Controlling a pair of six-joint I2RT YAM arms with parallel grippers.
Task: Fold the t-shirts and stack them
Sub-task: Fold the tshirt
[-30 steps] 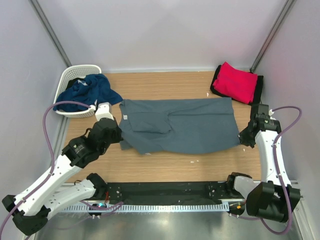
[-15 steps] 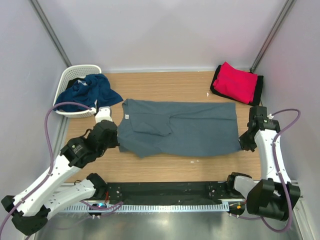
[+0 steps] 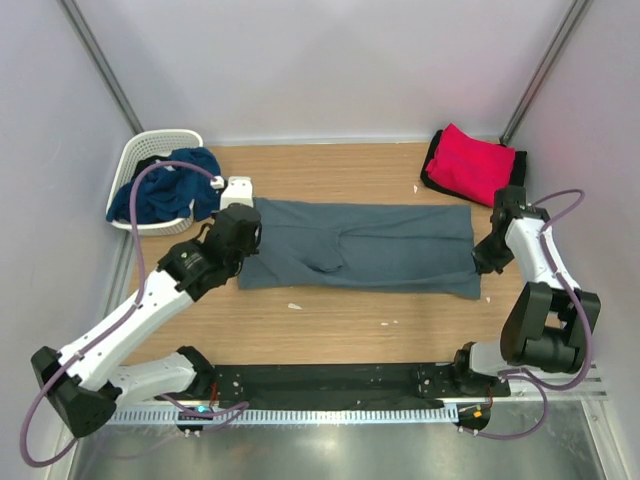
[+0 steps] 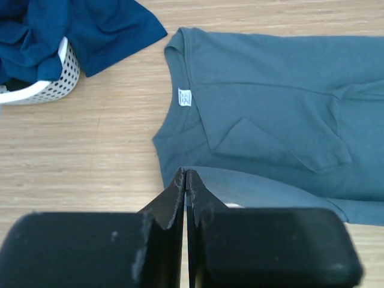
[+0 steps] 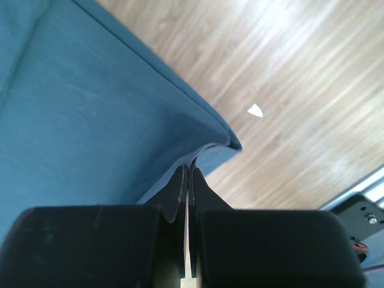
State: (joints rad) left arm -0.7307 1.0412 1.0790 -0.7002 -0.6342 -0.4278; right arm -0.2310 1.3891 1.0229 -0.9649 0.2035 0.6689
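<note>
The slate grey-blue t-shirt [image 3: 370,245] lies as a long band across the table's middle, collar to the left, near edge folded over. It also shows in the left wrist view [image 4: 270,102] and the right wrist view [image 5: 90,108]. My left gripper [image 3: 244,258] [image 4: 186,173] is shut on a fold of the shirt's left end below the collar. My right gripper [image 3: 481,265] [image 5: 188,168] is shut on the cloth edge at its right end. A red t-shirt [image 3: 470,165] lies folded on a black one [image 3: 517,180] at the back right. A navy blue t-shirt [image 3: 165,185] [image 4: 90,30] hangs out of the basket.
The white lattice basket [image 3: 150,140] [image 4: 42,90] stands at the back left beside my left arm. Small white scraps [image 3: 294,306] lie on the wood in front of the shirt. A black strip [image 3: 330,380] runs along the near edge. Grey walls close in both sides.
Both grippers have moved toward the back with the shirt's near edge, laying it over the far part. The shirt is now a narrower, straighter band. The left wrist swung back and to the right.
</note>
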